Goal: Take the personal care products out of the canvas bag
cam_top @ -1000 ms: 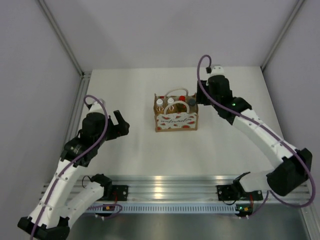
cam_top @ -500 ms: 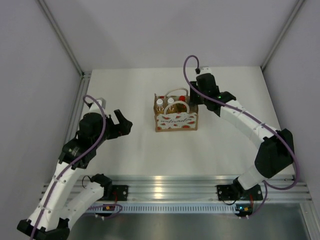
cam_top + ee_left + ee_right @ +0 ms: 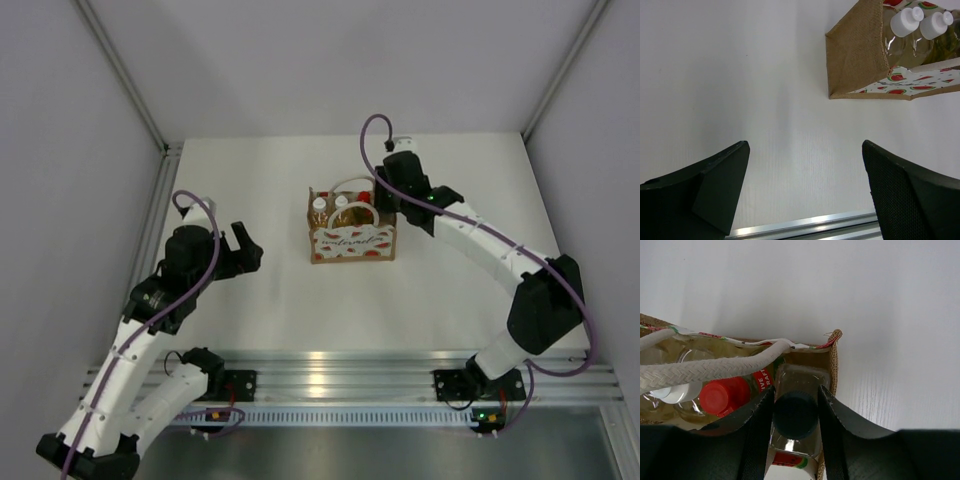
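The canvas bag stands mid-table with the bottles upright inside. In the right wrist view my right gripper is down in the bag's right end, its jaws closed against both sides of the dark grey cap of the clear bottle. The yellow bottle's red cap is just left of it, under a white loop handle. The two amber bottles' white caps show in the left wrist view. My left gripper is open and empty, left of the bag.
The aluminium rail runs along the table's near edge. White walls enclose the table on the left, back and right.
My right arm has swung left and come down over the bag's right end, and its jaws now sit around the dark grey cap. The left arm has barely moved.
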`<state>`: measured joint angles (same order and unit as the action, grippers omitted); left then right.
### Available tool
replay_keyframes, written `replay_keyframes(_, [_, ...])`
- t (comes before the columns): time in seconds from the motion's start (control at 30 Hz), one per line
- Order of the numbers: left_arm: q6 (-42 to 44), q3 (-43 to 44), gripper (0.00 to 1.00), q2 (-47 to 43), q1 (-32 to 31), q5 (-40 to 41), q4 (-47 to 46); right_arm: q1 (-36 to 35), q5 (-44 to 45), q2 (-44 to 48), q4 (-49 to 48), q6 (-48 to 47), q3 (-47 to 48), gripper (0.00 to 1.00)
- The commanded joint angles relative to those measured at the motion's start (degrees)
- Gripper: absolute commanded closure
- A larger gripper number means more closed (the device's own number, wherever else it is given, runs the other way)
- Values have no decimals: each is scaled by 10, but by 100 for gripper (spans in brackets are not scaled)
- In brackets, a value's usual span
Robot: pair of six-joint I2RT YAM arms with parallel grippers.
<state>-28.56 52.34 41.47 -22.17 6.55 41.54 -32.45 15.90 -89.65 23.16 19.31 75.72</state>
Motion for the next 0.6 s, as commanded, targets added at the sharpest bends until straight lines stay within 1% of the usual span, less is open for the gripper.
replay_keyframes(0.0, [9,-9,2,-3,-2,9,-12,-15,22,-11,-11,22,-12,61])
replay_keyframes(0.17, [8,-11,2,-9,-1,9,-12,-17,51,-25,0,36,-17,61])
replay_keyframes(0.33, [7,-13,2,-10,-1,9,-13,-26,62,-28,2,50,-40,60])
replay_keyframes(0.57, [8,-13,2,-8,-2,7,-14,-35,81,-43,7,57,-46,58])
